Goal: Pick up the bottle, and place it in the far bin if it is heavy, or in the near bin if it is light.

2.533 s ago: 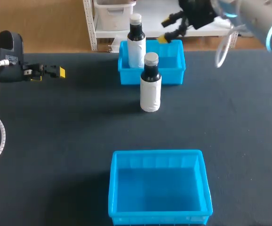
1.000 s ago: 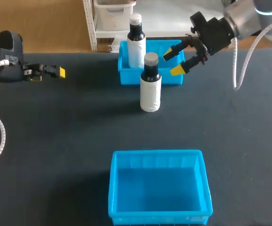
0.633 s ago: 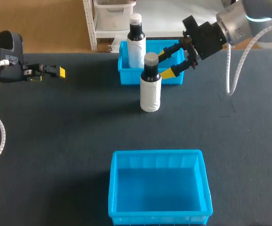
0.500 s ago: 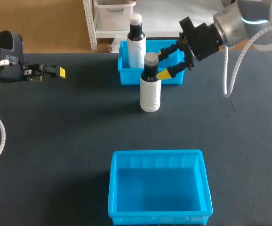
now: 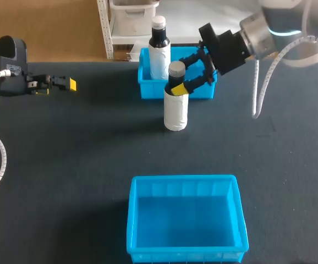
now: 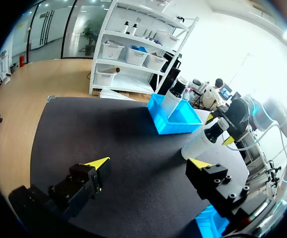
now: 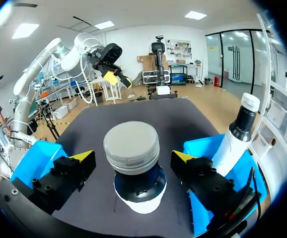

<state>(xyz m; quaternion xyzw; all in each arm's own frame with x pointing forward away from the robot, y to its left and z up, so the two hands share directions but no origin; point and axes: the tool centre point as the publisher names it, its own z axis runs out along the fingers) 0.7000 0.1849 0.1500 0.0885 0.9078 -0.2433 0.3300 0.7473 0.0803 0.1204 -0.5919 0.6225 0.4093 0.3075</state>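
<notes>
Just in front of the far bin (image 5: 206,88), toward the far edge of the counter (image 5: 65,165), the bottle (image 5: 176,110) stands upright on its base, white-bodied with a dark neck and a grey cap. The right end effector (image 7: 133,156) comes in from the right side at neck height, its fingers spread wide. One yellow tip sits on each side of the dark neck just under the cap, with a visible gap on both sides, so nothing is gripped yet. The step in hand looks like closing on the neck. It should go best with the neck centred between the tips so both pads meet it together. A one-sided touch would likely push this tall, narrow bottle over, perhaps against the bin wall just behind it. Gripping right below the cap should let the cap's rim act as a stop if the neck slips. A straight, slow lift would then give a fair sense of weight before a bin is chosen. A second bottle (image 5: 159,52) stands in the far bin's left end, near enough to need watching. The near bin (image 5: 185,220) lies by the near edge. The left end effector (image 6: 149,163) hangs wide open by the left edge, well apart from everything.
</notes>
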